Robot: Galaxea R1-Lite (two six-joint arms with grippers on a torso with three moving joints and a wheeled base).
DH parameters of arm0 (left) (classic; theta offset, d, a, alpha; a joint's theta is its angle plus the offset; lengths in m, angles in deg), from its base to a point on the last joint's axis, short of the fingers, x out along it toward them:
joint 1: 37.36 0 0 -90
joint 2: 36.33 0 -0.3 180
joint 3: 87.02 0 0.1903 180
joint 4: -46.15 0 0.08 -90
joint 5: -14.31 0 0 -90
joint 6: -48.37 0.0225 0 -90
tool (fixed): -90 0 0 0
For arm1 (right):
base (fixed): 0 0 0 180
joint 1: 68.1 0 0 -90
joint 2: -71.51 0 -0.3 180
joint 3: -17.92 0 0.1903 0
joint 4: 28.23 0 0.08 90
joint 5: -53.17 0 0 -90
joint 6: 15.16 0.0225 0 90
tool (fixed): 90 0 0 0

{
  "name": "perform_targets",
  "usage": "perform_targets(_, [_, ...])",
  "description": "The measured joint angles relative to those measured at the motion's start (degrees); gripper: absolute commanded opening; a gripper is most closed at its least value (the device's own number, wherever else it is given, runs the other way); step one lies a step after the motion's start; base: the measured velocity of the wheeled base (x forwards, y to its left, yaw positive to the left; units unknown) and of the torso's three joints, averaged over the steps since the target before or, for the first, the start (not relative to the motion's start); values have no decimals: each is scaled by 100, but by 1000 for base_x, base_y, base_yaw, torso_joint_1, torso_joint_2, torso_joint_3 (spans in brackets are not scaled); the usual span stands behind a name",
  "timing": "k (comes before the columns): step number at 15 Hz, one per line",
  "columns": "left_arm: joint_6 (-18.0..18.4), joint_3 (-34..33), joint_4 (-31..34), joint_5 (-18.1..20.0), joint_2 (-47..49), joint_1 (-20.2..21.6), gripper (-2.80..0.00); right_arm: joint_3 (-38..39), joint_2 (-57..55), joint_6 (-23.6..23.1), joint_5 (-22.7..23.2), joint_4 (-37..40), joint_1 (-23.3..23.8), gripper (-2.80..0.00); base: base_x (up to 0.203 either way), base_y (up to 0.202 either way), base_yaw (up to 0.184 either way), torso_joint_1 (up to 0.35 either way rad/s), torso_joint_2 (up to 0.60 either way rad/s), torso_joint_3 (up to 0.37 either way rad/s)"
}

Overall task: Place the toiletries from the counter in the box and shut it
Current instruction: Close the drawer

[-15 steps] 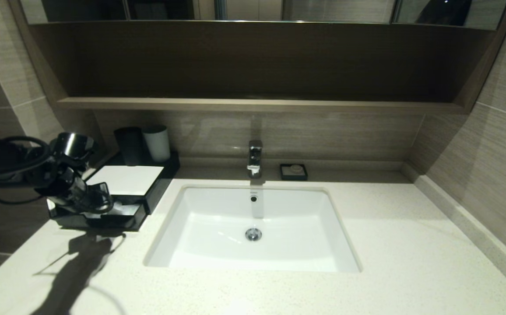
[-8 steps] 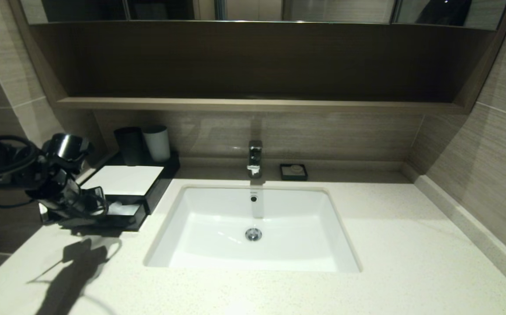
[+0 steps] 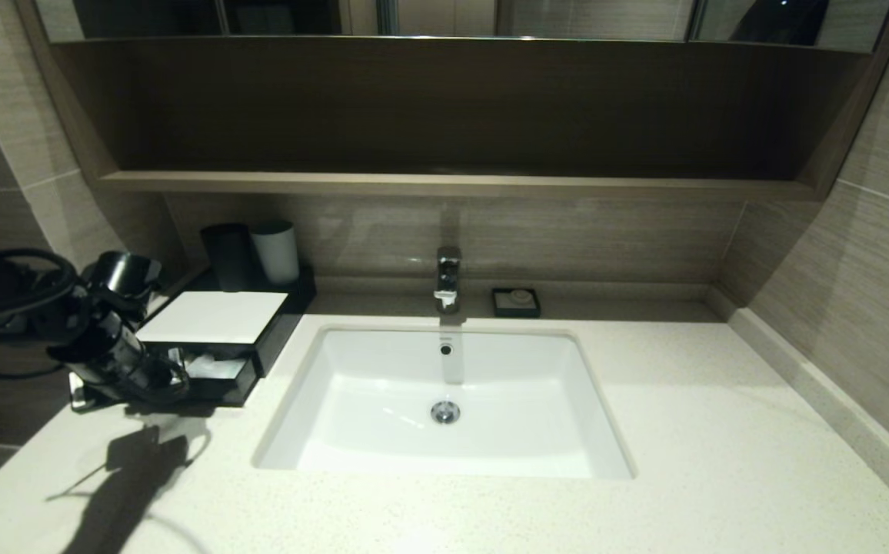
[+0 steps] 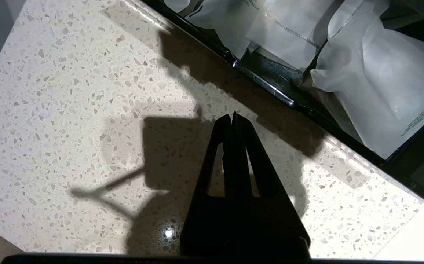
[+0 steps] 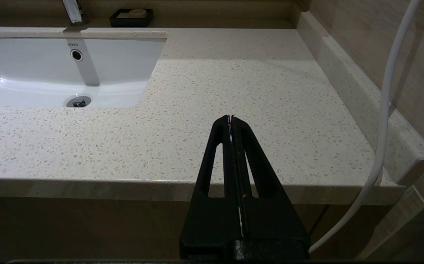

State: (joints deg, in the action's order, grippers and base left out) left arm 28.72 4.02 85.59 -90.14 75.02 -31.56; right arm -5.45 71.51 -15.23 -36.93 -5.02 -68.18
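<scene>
Drawer: the low black box [image 3: 218,338] drawer is open about as far as before, clear packets [image 4: 373,84] inside.
Left gripper [image 4: 233,116]: clenched, empty, at drawer front.
Right gripper [image 5: 231,118]: clenched, parked.

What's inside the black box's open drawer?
Clear plastic packets with white contents lie in the drawer of the black box. The left tool is shut just outside. The drawer's rear is hidden under the white top.

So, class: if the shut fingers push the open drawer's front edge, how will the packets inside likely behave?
The packets look thin, crinkled and floppy, so probably light. They lie loosely overlapped in the drawer, so a push from the left gripper may shift them. One stands above the rim and might snag.
</scene>
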Motion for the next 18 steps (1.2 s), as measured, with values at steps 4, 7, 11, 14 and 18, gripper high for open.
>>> perform_targets(4, [11, -9, 18, -1, 100, 1, -280, 0, 0, 0, 1, 0, 0, -280, 0, 0, 0, 0, 0, 0])
perform_targets(7, [11, -6, 18, -1, 156, 1, -280, 0, 0, 2, 1, 0, 0, -280, 0, 0, 0, 0, 0, 0])
perform_targets(11, [13, 35, 11, -4, 222, -2, -280, 0, 0, 5, 2, 0, 0, -280, 0, 0, 0, 0, 0, 0])
perform_targets(14, [11, 90, 9, -4, 304, -5, -280, 0, 0, 0, 0, 0, 0, -280, 0, 0, 0, 0, 0, 0])
perform_targets(18, [9, 214, 5, -1, 406, -2, -280, 0, 0, 2, -1, 0, 0, -280, 0, 0, 0, 0, 0, 0])
